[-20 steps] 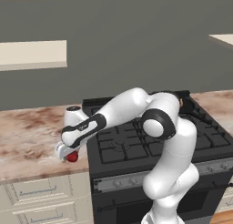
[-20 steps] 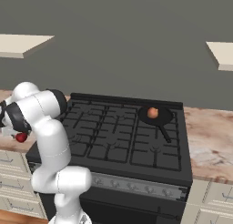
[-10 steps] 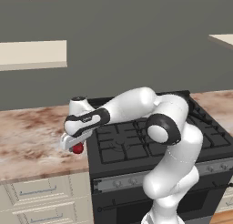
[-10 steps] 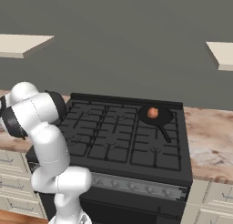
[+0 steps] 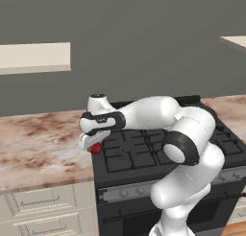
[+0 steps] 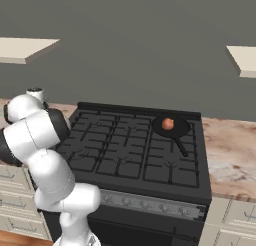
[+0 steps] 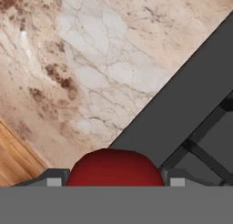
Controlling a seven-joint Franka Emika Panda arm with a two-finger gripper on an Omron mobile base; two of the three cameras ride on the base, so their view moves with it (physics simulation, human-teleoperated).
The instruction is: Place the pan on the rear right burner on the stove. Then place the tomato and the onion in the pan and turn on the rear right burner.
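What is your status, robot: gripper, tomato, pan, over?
Gripper shut on tomato, above counter edge beside stove. Pan on rear right burner, onion inside. Nothing in the way.

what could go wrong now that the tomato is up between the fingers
The tomato is a smooth ball between the fingers, seemingly held at its sides only, so it might slip out over the counter or the stove. The pan sits far across the grates and already holds the onion, so a dropped tomato could bump it or roll off.
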